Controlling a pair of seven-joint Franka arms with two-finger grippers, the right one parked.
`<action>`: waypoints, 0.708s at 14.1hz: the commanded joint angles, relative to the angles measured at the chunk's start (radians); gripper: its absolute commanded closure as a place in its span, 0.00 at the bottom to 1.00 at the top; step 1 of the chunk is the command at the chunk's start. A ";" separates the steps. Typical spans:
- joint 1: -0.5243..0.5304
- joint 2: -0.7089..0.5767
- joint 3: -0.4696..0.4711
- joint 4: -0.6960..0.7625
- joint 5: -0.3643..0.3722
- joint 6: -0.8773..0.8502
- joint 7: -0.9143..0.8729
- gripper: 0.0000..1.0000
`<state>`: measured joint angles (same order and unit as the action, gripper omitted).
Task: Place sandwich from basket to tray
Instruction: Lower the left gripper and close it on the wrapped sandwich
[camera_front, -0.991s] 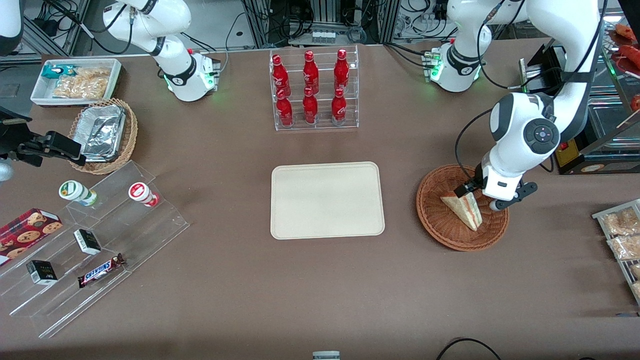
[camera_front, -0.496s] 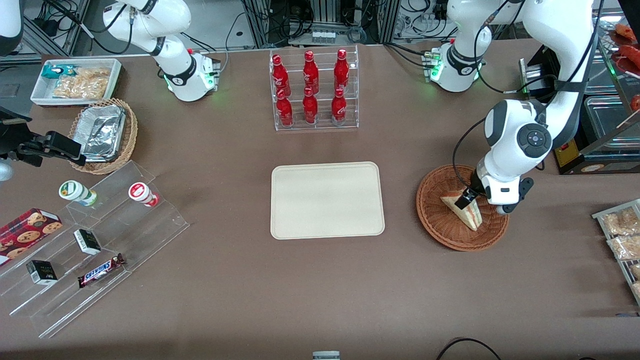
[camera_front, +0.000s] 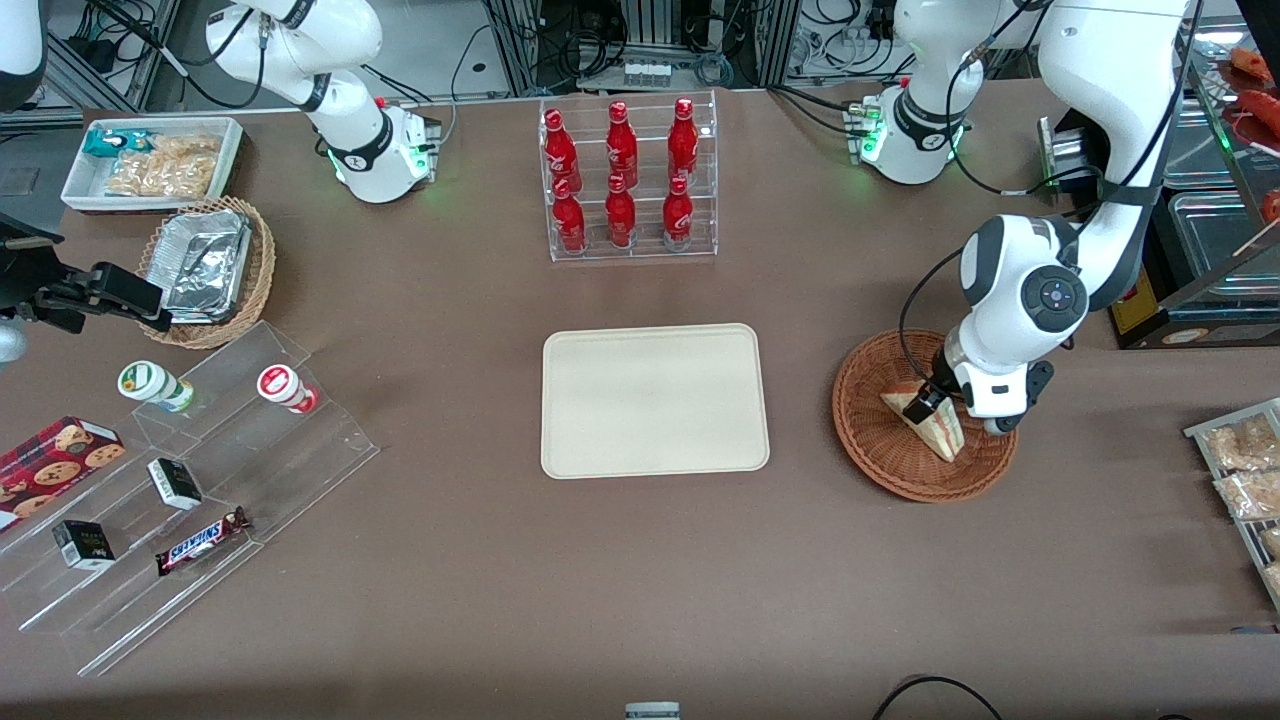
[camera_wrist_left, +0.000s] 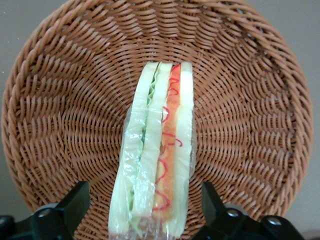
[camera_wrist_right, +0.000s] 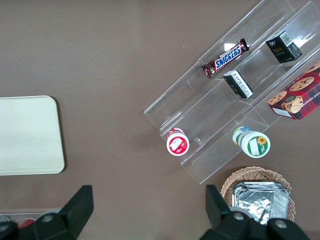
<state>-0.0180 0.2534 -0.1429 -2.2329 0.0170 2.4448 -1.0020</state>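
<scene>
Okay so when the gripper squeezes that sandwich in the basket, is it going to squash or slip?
Probably it squashes a little: the sandwich is soft white bread and filling. Its clear wrap looks glossy, so it may slip. The open gripper straddles it in the basket, fingers alongside the broad bread faces, which should help.

The gripper (camera_front: 932, 402) has come lower into the basket (camera_front: 870, 430), its fingers (camera_wrist_left: 75, 202) (spread wide) now straddling the sandwich (camera_front: 938, 428); the wrist has shifted toward the tray (camera_front: 655, 400).
</scene>
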 joint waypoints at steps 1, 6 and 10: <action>0.001 0.006 0.000 0.002 -0.002 0.008 -0.006 0.63; 0.003 -0.019 0.002 0.120 0.006 -0.192 0.052 0.96; -0.019 -0.008 -0.020 0.271 0.006 -0.384 0.175 0.96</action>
<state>-0.0192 0.2413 -0.1453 -2.0351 0.0182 2.1260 -0.8842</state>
